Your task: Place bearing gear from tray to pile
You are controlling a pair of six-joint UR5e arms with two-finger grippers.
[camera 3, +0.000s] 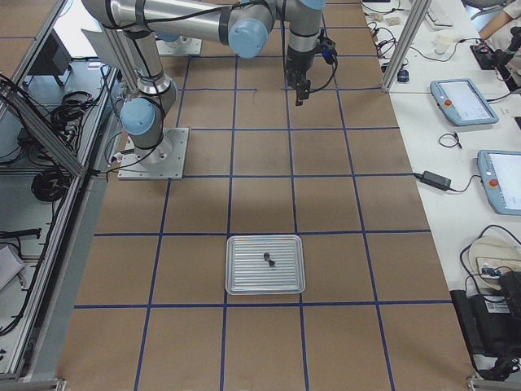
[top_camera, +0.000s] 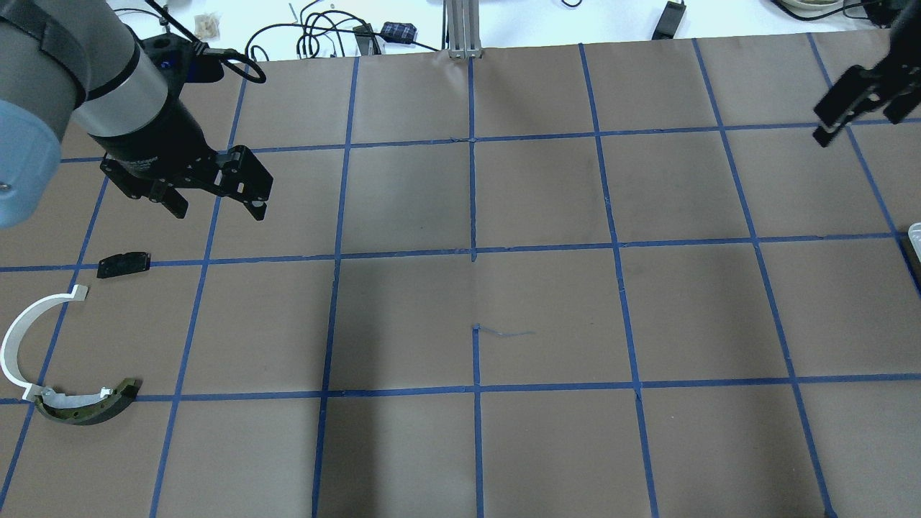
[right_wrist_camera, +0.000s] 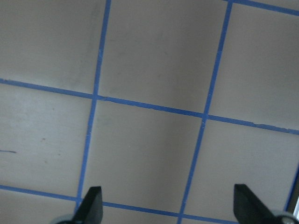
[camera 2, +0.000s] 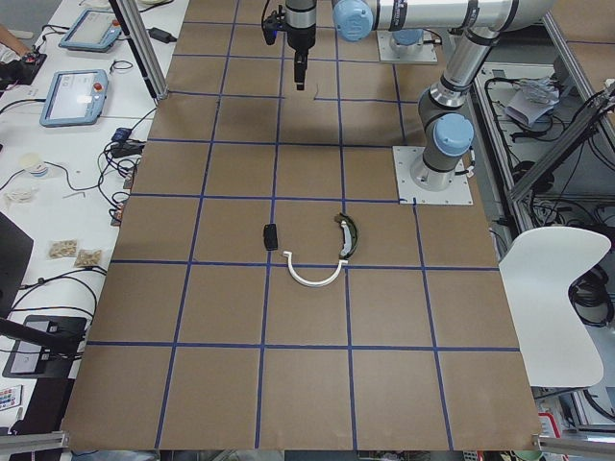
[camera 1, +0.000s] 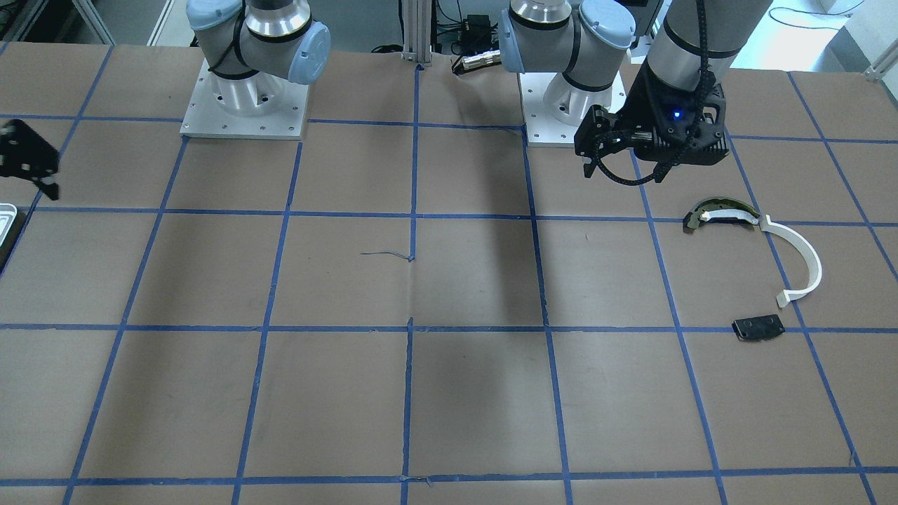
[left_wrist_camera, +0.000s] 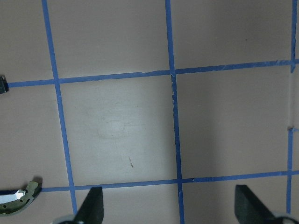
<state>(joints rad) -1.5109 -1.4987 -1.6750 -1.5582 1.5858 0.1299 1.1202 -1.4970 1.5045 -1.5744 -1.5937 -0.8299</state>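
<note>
The tray [camera 3: 232,265], white-rimmed with a ribbed base, holds two small dark parts [camera 3: 269,261], too small to identify. Slivers of the tray show in the front view [camera 1: 5,214] and in the overhead view [top_camera: 915,236]. The pile is a white half-ring arc [top_camera: 14,338], an olive-black curved piece [top_camera: 90,406] and a small black plate [top_camera: 124,264]. My left gripper [top_camera: 219,208] hovers open and empty beyond the plate. My right gripper [top_camera: 856,122] is open and empty, raised near the tray's side of the table.
Blue tape lines grid the brown table [top_camera: 475,324]. Both arm bases [camera 1: 242,105] stand at the robot's edge. Cables and a metal post [top_camera: 460,29] sit past the far edge. Tablets and wires lie on side benches [camera 3: 464,102].
</note>
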